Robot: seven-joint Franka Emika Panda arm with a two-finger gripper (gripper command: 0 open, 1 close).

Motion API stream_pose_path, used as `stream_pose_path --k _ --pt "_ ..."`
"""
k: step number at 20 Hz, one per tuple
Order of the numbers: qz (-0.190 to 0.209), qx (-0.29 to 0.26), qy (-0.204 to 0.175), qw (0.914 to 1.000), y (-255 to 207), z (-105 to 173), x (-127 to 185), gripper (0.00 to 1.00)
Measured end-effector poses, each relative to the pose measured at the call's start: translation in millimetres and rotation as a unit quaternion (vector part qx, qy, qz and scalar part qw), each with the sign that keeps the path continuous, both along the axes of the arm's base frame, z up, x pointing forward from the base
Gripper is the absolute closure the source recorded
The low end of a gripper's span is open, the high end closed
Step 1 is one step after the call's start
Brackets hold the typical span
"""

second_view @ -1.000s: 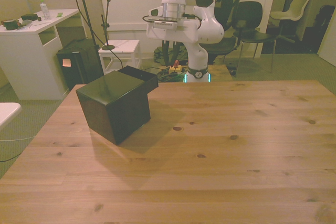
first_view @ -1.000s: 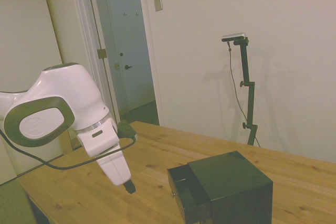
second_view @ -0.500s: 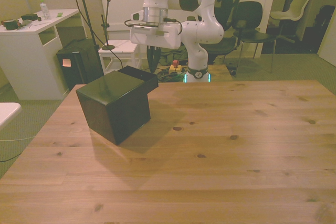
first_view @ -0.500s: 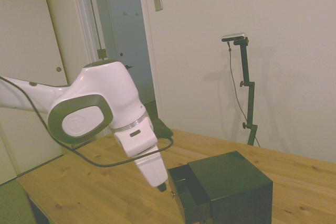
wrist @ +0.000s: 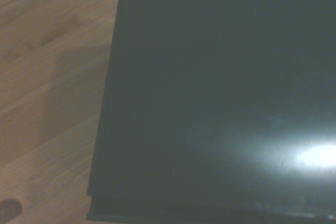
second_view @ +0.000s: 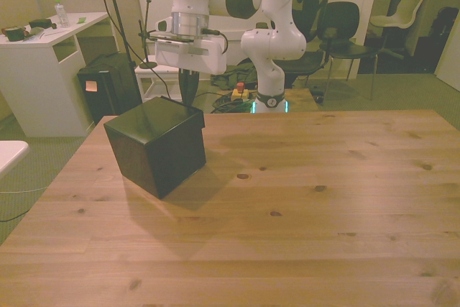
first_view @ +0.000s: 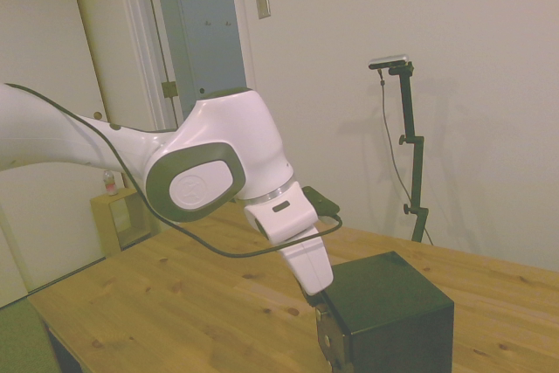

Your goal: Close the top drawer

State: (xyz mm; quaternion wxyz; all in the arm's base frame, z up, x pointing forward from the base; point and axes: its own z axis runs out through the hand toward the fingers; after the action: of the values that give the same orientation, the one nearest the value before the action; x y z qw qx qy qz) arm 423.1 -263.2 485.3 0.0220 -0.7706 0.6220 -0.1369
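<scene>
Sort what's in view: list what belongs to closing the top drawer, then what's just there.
Part of the job:
- top drawer, seemingly pushed in, front near flush with the cabinet
- black cabinet that holds it
- gripper, at the cabinet's drawer-side top edge

Just there:
- wooden table
- white desk off the front view's left
- chairs behind the robot

Lab-like room: white workbench (second_view: pixel 43 41), chairs (second_view: pixel 345 23), floor cables, plain walls, door (first_view: pixel 205 32).
</scene>
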Motion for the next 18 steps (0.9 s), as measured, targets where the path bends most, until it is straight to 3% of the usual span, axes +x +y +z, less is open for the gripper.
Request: stream_pose_path --k 5,13,18 --pt "0.01 0.0 0.006 0.9999 1.8 -4.9 12.9 1.0" --pt "0.073 0.001 0.024 0.997 57.4 -25.0 51.2 1.0" --pt "0.111 0.003 0.038 0.9931 98.4 -40.8 48.8 1.0"
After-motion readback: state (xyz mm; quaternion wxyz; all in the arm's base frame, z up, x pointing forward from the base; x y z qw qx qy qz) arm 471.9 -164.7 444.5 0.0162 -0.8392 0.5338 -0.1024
